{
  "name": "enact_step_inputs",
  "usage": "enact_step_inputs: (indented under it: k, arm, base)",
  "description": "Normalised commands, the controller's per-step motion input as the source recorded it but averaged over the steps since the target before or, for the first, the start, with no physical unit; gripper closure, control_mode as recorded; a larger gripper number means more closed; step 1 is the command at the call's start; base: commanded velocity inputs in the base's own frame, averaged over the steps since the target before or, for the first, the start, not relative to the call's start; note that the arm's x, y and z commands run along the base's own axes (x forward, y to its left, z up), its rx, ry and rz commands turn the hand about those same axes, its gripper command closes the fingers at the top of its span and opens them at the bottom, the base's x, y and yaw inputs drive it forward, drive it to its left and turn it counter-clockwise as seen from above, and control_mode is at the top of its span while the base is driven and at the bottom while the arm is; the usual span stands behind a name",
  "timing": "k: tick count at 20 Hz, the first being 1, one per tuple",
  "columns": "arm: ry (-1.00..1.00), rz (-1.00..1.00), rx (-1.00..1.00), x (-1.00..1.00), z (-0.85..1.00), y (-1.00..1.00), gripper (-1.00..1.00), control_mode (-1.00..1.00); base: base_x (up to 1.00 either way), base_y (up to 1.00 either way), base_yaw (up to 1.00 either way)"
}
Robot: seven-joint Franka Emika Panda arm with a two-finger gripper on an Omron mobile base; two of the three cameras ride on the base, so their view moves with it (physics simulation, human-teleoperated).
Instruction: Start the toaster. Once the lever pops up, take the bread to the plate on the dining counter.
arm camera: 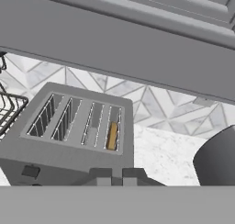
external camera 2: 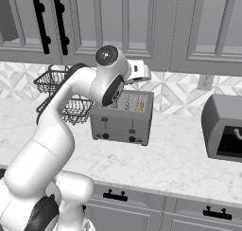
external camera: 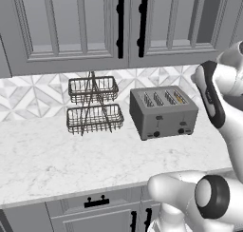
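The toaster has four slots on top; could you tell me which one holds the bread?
On the toaster, it is the end slot farthest from the wire basket rack: the golden-brown bread sits in it, while the other three slots show bare metal.

Evenly and softly lit throughout, bright without glare. Rendered, so sharp all over, with no blur or edge distortion. Only faint, diffuse shadows on the counter [external camera: 42, 159] beneath the toaster [external camera: 163, 113] and the wire basket rack [external camera: 93, 105]. Darker shade under the upper cabinets [arm camera: 137, 44] in the hand view. Mild sheen on the arm's white shell [external camera 2: 52, 130].
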Motion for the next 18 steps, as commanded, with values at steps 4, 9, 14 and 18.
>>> enact_step_inputs:
  k: [4, 9, 14, 18]
  arm:
    - [0.01, 0.00, -0.05, -0.01, 0.01, 0.17, -1.00, -1.00]
    - [0.00, 0.00, -0.02, -0.11, 0.00, 0.11, -1.00, -1.00]
    - [0.00, 0.00, 0.00, -0.08, 0.00, 0.04, -1.00, -1.00]
    - [0.00, 0.00, 0.00, 0.00, 0.00, 0.00, -1.00, -1.00]
  base:
    - [0.00, 0.00, 0.00]
    - [0.00, 0.00, 0.00]
    - [0.00, 0.00, 0.00]
    - [0.00, 0.00, 0.00]
